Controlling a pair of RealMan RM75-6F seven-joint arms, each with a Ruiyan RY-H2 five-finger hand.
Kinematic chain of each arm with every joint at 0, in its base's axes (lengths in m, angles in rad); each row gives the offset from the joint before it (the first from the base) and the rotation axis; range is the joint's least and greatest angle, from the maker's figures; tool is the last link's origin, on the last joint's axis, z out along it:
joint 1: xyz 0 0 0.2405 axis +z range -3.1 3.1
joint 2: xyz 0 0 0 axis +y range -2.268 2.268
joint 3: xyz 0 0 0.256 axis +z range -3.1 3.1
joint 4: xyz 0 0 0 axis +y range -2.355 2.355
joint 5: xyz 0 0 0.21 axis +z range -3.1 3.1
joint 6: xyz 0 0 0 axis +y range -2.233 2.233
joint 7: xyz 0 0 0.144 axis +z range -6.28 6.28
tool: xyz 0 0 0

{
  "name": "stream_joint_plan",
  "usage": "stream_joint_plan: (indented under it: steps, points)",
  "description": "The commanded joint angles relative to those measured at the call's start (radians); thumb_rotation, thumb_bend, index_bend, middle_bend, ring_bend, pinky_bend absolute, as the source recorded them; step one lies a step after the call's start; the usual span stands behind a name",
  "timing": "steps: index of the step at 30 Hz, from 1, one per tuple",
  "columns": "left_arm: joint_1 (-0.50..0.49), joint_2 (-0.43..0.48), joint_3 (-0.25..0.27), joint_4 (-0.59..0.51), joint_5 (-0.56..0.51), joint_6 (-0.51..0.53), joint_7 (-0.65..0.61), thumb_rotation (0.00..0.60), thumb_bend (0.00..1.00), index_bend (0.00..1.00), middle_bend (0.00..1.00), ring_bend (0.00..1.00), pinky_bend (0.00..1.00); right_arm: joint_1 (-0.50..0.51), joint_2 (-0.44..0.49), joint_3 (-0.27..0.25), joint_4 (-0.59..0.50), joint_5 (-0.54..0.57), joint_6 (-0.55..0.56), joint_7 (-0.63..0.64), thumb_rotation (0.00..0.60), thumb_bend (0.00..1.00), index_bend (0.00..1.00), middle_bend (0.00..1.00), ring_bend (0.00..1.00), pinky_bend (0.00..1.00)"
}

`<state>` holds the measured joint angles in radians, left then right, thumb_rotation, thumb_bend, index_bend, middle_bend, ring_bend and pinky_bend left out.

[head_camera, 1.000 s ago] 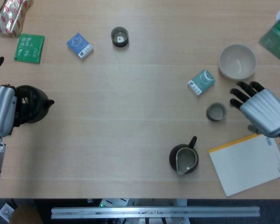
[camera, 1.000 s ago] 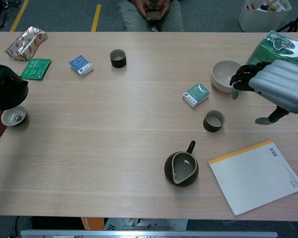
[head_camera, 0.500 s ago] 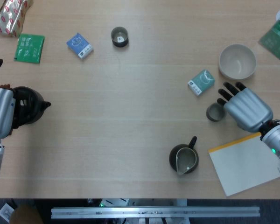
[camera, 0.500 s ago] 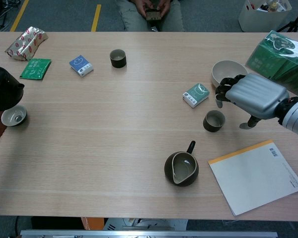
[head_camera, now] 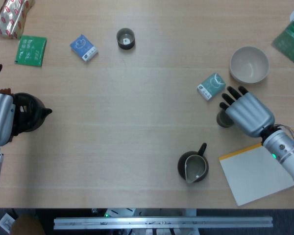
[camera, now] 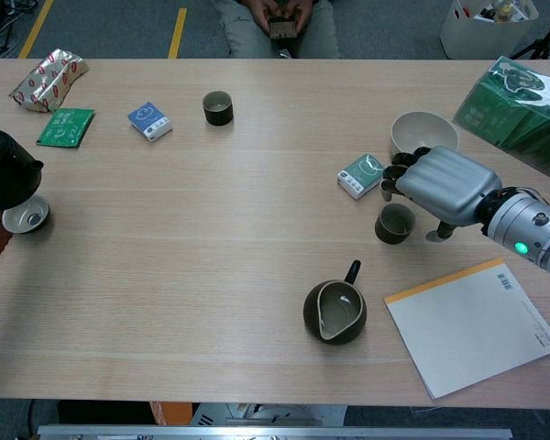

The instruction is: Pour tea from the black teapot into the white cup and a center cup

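Note:
The black teapot hangs at the table's left edge, gripped by my left hand. In the chest view the teapot sits just above the small white cup, spout pointing right; the head view hides that cup. A dark cup stands right of centre. My right hand hovers right beside it with fingers spread, fingertips over its far rim and thumb to its right, holding nothing. In the head view the right hand covers part of this cup.
A dark pitcher stands near the front, a notepad to its right. A white bowl and teal box lie behind the right hand. Another dark cup, a blue packet, green packet and foil bag sit far back.
My right hand has travelled left and lowered until it is next to the dark cup. The teapot has stayed almost where it was over the white cup.

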<state>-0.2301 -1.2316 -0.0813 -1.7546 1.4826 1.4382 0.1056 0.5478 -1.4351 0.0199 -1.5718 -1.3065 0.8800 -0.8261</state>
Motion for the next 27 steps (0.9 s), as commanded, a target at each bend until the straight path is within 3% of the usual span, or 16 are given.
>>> stream_joint_plan:
  steps: [1, 27]
  points:
    - [0.0, 0.0, 0.0, 0.002, 0.0, -0.001, -0.003, 0.576, 0.33, 0.95, 1.0, 0.84, 0.07, 0.011, -0.016, -0.006, 0.015, 0.014, -0.002, -0.018, 0.6, 0.0, 0.32, 0.24, 0.14, 0.24]
    - [0.01, 0.011, -0.002, 0.013, -0.001, 0.001, -0.038, 0.576, 0.33, 0.95, 1.0, 0.84, 0.07, 0.081, -0.108, -0.038, 0.082, 0.125, 0.004, -0.123, 0.6, 0.01, 0.32, 0.24, 0.14, 0.24]
